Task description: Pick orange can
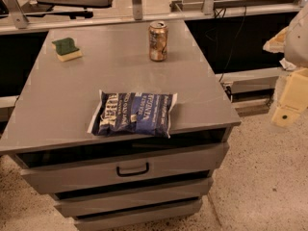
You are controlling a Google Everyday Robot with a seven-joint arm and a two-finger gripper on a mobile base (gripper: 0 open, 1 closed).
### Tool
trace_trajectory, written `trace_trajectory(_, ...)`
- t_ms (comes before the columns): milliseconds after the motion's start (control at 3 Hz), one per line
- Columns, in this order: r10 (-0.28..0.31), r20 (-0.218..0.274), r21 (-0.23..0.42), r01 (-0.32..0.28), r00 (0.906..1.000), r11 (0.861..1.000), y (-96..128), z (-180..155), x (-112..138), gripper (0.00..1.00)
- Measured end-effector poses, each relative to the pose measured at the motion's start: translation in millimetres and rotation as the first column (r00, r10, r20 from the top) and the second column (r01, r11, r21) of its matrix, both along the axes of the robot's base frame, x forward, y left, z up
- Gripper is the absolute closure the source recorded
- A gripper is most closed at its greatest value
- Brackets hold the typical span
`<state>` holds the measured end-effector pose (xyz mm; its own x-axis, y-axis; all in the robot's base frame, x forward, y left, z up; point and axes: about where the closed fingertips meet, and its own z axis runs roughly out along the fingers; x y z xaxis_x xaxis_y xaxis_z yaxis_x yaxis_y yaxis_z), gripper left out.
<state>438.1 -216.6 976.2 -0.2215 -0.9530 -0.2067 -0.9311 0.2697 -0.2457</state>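
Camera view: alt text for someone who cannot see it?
An orange can stands upright at the back of a grey cabinet; the gripper hangs beyond its right side. A blue bag lies near the front, a sponge back left.

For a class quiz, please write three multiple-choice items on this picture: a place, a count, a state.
1. Where on the grey cabinet top does the orange can stand? A) near the far edge B) at the front edge C) in the left corner
2. How many things are on the top? A) two B) three C) five
3. How is the can? A) upright B) on its side C) crushed flat
Answers: 1 A, it is by the far edge. 2 B, the can, a green sponge and a blue snack bag. 3 A, its silver top faces up; the end effector is off to the right, beyond the cabinet.
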Motion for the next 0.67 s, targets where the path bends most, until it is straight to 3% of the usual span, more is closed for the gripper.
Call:
trace_trajectory(333,0.000,0.000,0.000,0.000,1.0000,1.000,0.0,0.0,0.0,0.00)
trace_trajectory(667,0.007,0.032,0.021,-0.008,0.9995,1.000,5.6,-5.6,15.6,0.00)
